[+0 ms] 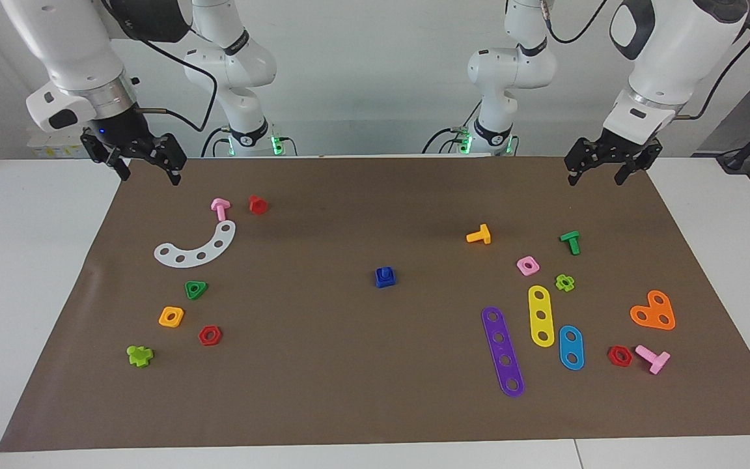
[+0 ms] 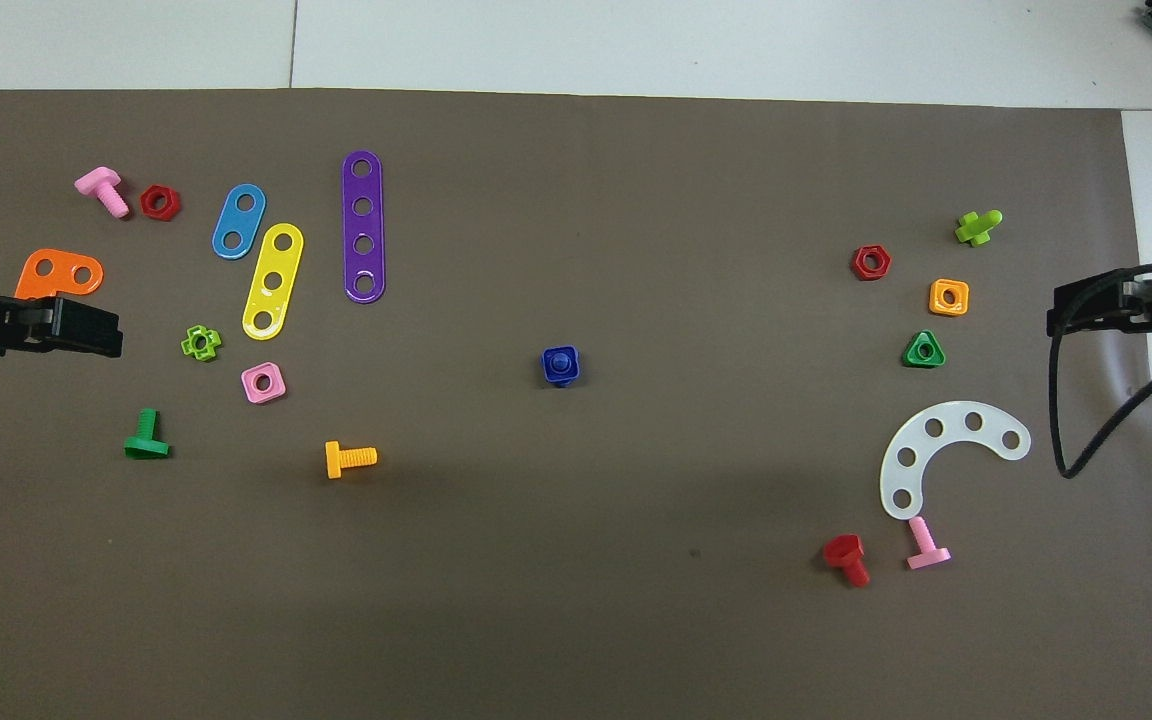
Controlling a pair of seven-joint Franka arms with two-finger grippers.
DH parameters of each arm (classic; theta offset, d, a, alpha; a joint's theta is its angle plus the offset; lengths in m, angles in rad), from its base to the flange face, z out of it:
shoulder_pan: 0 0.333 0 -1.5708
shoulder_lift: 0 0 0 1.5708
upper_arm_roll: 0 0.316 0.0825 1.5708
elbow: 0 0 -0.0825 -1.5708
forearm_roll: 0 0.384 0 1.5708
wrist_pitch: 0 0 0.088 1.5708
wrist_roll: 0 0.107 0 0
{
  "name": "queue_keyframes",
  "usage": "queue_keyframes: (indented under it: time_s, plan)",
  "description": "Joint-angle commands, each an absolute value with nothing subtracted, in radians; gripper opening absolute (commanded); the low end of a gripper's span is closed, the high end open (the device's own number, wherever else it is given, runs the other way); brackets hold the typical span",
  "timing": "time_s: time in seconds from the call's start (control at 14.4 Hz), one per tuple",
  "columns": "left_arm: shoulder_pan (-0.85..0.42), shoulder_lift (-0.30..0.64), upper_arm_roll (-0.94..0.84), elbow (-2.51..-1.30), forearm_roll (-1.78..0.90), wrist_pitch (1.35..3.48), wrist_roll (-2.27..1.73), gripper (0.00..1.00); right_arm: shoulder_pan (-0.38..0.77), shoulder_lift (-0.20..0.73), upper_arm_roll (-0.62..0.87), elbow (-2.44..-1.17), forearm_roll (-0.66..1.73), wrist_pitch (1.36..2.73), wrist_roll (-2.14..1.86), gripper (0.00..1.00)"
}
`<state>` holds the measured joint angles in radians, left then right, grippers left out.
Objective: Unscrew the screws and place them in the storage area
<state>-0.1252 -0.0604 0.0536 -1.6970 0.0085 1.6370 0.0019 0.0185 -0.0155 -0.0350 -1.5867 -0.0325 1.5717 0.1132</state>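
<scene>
Your blue bolt sits mid-mat, untouched. Left gripper and right gripper both hang spread apart, grasping nothing, high over the mat's two side edges.

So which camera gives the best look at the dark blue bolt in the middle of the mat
The overhead view. The dark blue bolt appears there almost straight from above, alone on bare brown mat, its round stem end visible on a squarish base. The facing view shows the same bolt more obliquely, equally unobstructed.
</scene>
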Motion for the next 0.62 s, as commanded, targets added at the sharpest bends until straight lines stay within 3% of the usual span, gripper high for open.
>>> queue_keyframes:
  time_s: [0.0, 0.55]
  plan:
    - [-0.123, -0.074, 0.052, -1.706, 0.031, 1.648, 0.009, 1.0, 0.012, -0.02, -0.029, -1.592, -0.029, 1.562, 0.126, 1.0]
    - [-0.138, -0.092, 0.048, -1.744, 0.02, 1.657, 0.003, 1.0, 0.012, -0.02, -0.029, -1.592, -0.029, 1.562, 0.126, 1.0]
